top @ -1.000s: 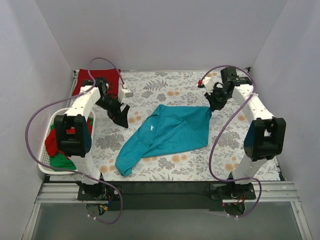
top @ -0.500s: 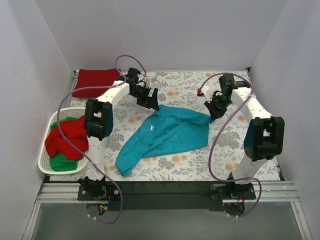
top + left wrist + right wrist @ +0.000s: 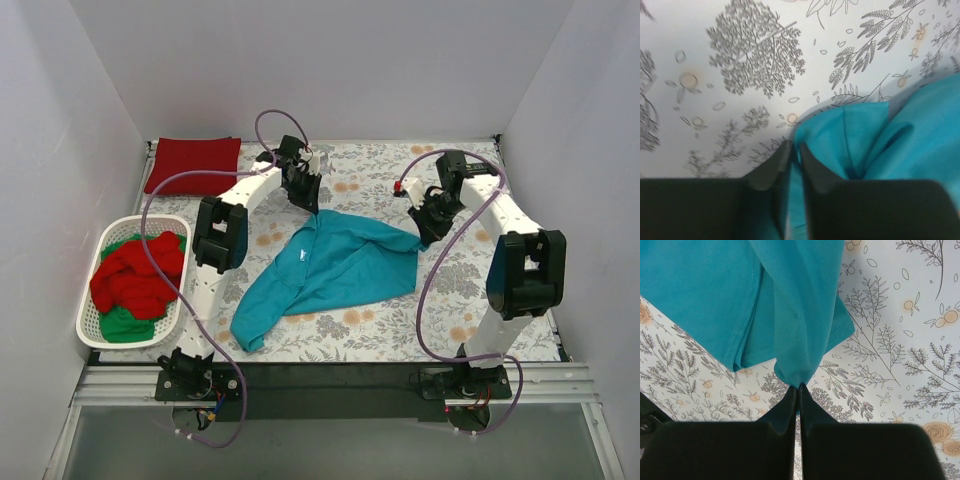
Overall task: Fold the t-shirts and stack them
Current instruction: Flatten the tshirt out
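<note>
A teal t-shirt point(image 3: 335, 270) lies crumpled on the floral tablecloth point(image 3: 500, 330) in the middle. My left gripper point(image 3: 313, 207) sits at the shirt's far left corner, shut on a fold of the teal cloth point(image 3: 840, 140). My right gripper point(image 3: 424, 234) is shut on the shirt's right corner, and the cloth point(image 3: 790, 305) hangs bunched from its fingertips. A folded dark red t-shirt point(image 3: 195, 163) lies at the back left. More red t-shirts point(image 3: 138, 272) and a green one point(image 3: 125, 322) are heaped in the basket.
The white plastic laundry basket point(image 3: 90, 325) stands at the left edge of the table. White walls close in the table on the left, back and right. Purple cables loop above both arms.
My left arm has swung from near the basket across to the teal shirt's far left corner and shut its jaws on the cloth. The right gripper has kept its hold, nearly still.
</note>
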Action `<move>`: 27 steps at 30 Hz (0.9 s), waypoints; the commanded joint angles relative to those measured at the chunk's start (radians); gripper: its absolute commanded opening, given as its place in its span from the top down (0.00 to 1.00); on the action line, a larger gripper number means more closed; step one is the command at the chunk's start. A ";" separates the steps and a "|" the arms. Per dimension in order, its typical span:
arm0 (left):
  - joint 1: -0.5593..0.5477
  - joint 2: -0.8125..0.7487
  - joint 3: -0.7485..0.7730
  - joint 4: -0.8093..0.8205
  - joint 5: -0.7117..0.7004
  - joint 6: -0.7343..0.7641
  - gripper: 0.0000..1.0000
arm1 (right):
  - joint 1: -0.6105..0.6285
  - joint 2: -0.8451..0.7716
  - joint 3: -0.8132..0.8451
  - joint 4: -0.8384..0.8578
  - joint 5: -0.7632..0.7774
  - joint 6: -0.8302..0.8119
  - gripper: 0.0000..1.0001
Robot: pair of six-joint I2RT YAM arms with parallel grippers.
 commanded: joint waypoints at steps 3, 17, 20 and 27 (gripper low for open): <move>0.026 -0.063 0.116 0.013 -0.017 0.044 1.00 | -0.007 0.046 0.093 -0.028 0.042 0.012 0.99; 0.135 -0.740 -0.776 -0.418 0.224 1.049 1.00 | 0.056 -0.118 -0.191 -0.045 0.051 -0.191 0.99; 0.190 -0.823 -0.931 -0.397 0.139 1.115 0.97 | 0.107 -0.129 -0.264 -0.045 0.064 -0.217 0.95; 0.308 -0.742 -0.751 -0.447 0.259 0.917 0.58 | 0.101 -0.087 -0.188 -0.102 0.028 -0.165 0.40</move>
